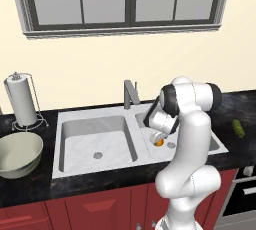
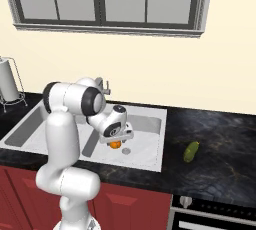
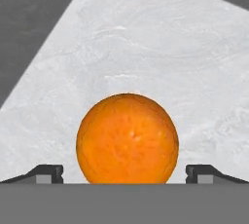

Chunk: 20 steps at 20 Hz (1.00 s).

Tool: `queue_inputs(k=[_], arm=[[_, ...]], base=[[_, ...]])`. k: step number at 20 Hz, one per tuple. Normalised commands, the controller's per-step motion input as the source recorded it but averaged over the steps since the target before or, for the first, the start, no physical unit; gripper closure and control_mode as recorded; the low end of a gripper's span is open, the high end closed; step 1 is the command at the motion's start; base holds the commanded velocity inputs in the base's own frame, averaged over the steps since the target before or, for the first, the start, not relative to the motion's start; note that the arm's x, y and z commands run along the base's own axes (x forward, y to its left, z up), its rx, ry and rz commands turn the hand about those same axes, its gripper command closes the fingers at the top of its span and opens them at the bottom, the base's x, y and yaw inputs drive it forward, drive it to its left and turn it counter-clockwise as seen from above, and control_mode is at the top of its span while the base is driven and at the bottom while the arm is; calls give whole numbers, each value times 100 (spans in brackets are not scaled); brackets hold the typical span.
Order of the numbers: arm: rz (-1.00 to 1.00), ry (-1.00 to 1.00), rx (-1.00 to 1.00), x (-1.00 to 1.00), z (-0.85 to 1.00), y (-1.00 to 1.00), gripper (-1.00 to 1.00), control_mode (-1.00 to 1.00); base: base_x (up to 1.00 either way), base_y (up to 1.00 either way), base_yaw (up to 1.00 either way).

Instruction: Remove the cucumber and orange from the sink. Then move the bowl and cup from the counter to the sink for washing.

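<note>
The orange (image 3: 127, 139) lies on the pale marbled floor of the sink's (image 1: 70, 119) right basin, beside the round drain (image 2: 126, 150); in the hand view it sits between the two dark fingertips (image 3: 46, 173), which stand wide apart on either side of it with a gap showing on each side — the fingers are released, not closed on the fruit. The gripper (image 2: 116, 142) hangs just above the orange in the right base view, pointing down into the basin; the orange shows as a small bright spot under it. The white arm bends over the sink's front edge from below.

The cucumber (image 2: 191, 151) lies on the black speckled counter (image 2: 220, 144) to the right of the sink, well apart from the basin — already out of it. The large pale bowl (image 1: 17, 154) stands on the counter left of the sink, near its left rim; behind the bowl a paper towel roll (image 1: 21, 101) stands upright in a wire holder. The grey faucet (image 1: 131, 94) rises at the back between the two basins; above it runs a window (image 1: 125, 1).
</note>
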Motion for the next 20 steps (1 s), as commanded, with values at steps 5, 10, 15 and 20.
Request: queue_inputs(k=[5, 10, 15, 20], arm=[[0, 0, 0, 11, -16, 2, -100, -100], [0, 0, 0, 9, -17, 2, -100, -100], [0, 0, 0, 9, -15, 2, -100, -100], [0, 0, 0, 8, -12, 5, -100, -100]], base=[[0, 0, 0], [0, 0, 0], [0, 0, 0], [0, 0, 0]])
